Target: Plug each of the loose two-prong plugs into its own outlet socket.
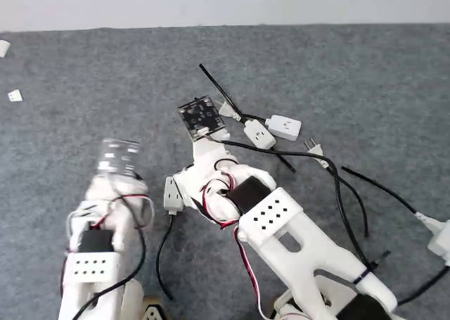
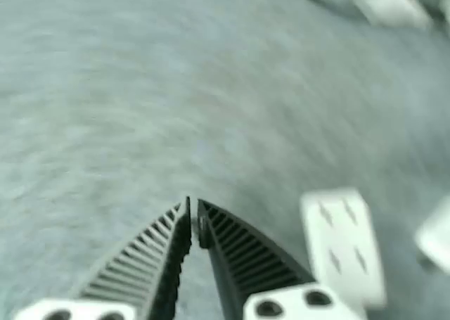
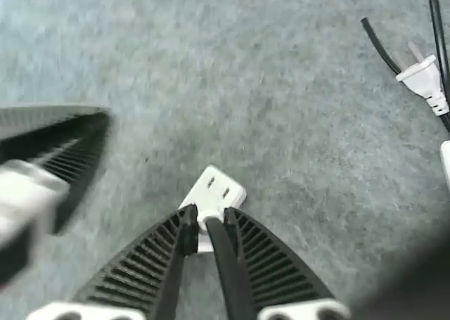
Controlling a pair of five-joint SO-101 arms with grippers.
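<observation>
My right claw [image 3: 204, 225] is shut above a white outlet socket [image 3: 216, 188] on the grey desk [image 3: 281, 123], with a loose two-prong plug [image 3: 424, 79] well apart from it. My left claw [image 2: 195, 209] is pinched narrow and empty, with a second outlet socket [image 2: 342, 242] just beside it.

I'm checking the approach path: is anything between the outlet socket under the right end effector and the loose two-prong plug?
Nothing visible. Bare grey carpet separates the outlet socket under the right end effector from the two-prong plug.
</observation>
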